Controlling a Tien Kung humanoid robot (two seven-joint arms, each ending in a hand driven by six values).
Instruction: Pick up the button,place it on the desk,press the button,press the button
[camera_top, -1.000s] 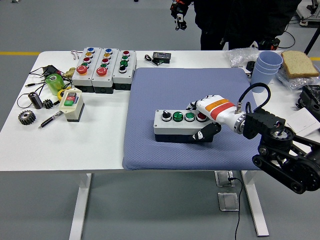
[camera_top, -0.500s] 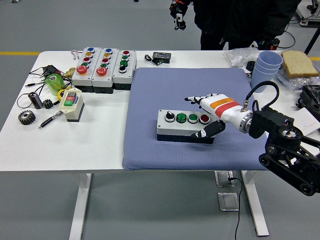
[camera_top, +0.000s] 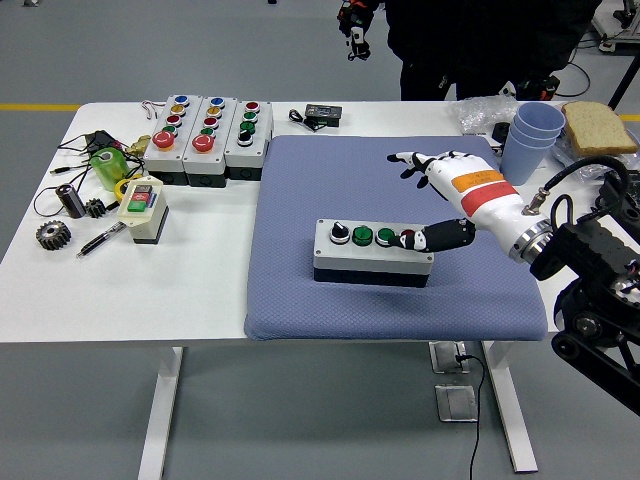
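A grey button box (camera_top: 372, 251) with a black selector knob, two green buttons and a red button lies on the blue mat (camera_top: 300, 290), near its middle. My right hand (camera_top: 432, 195) hovers just right of the box with its white fingers (camera_top: 412, 160) spread toward the far side. Its black thumb (camera_top: 440, 236) points left and reaches the red button at the box's right end. The hand holds nothing. No left arm shows.
Three more button boxes (camera_top: 208, 135) stand at the back left, with a small two-button box (camera_top: 143, 209), green tape, gears and a pen nearby. Stacked blue cups (camera_top: 528, 133) and a bread slice (camera_top: 598, 126) sit at the back right. A person stands behind the table.
My right hand has let go of the button box and lifted back to the right, fingers opening. The box now rests on the mat, slightly right of where it was.
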